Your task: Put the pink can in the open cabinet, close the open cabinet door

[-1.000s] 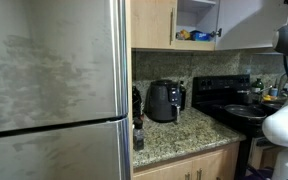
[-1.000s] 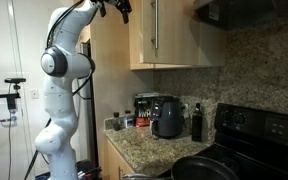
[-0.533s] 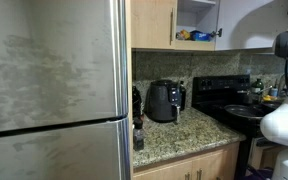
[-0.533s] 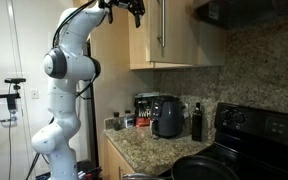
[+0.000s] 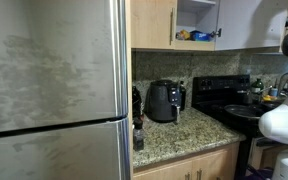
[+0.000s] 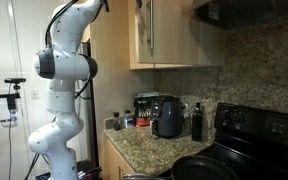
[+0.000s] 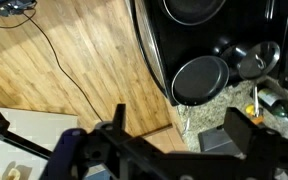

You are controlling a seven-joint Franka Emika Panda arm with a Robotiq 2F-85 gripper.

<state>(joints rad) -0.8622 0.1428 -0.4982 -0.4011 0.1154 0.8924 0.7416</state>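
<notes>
Wrist view looked straight down on the wood floor (image 7: 74, 50) and black stove (image 7: 239, 25), with a frying pan (image 7: 201, 78) at 3 o'clock. The gripper (image 7: 182, 128) at 6 o'clock had its jaws spread wide with nothing between them. In an exterior view the arm (image 6: 69, 35) had swung on since half a second earlier, its end now almost off the 12 o'clock edge beside the cabinet door (image 6: 144, 35). We could not pick out the pink can. The open cabinet (image 5: 199, 12) at 1 o'clock held small items (image 5: 194, 35) too blurred to name. We judged the placing done and the door-closing begun.
</notes>
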